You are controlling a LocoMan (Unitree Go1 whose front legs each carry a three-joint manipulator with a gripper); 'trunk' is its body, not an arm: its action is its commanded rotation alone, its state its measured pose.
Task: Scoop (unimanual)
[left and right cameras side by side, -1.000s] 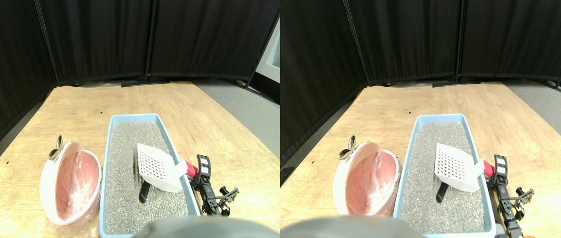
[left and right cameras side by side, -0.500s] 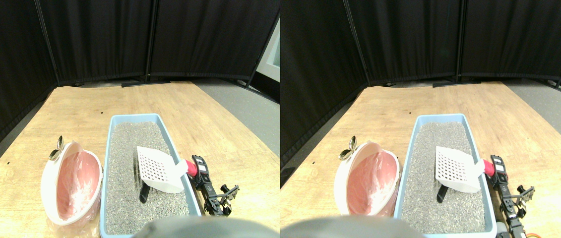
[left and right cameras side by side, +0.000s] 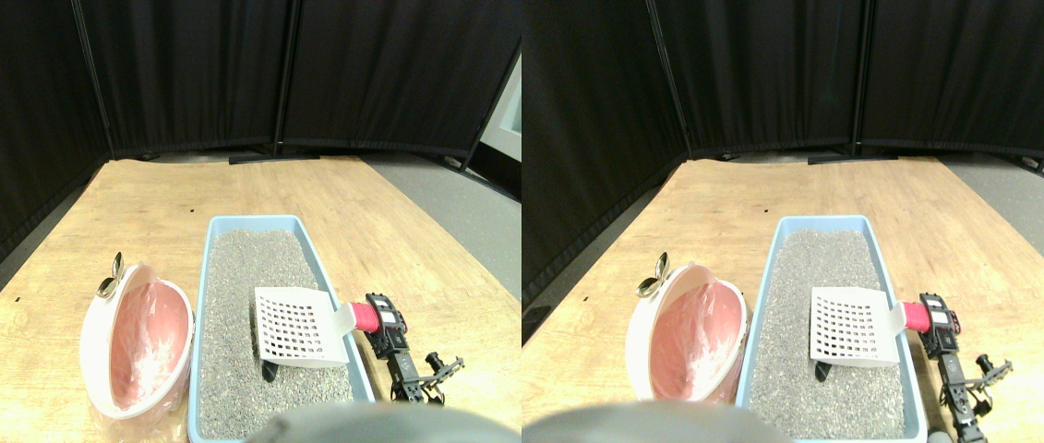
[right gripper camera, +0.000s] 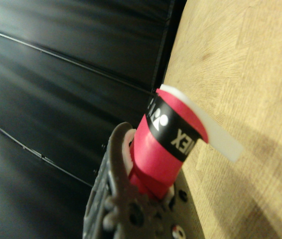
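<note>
My right gripper (left and right cameras side by side: 376, 318) clamps the litter scoop (left and right cameras side by side: 295, 326) over the litter tray's (left and right cameras side by side: 208, 277) right rim; next, dig under the dark clump (left and right cameras side by side: 270, 372).

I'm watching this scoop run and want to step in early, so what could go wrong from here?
1. The dark lump pokes out from under the scoop's near edge, so a lift now might leave it behind.
2. The scoop's handle crosses the tray's right wall; pressing down could tip or drag the tray.
3. The lined bin sits left of the tray; litter could spill on the way over.
</note>
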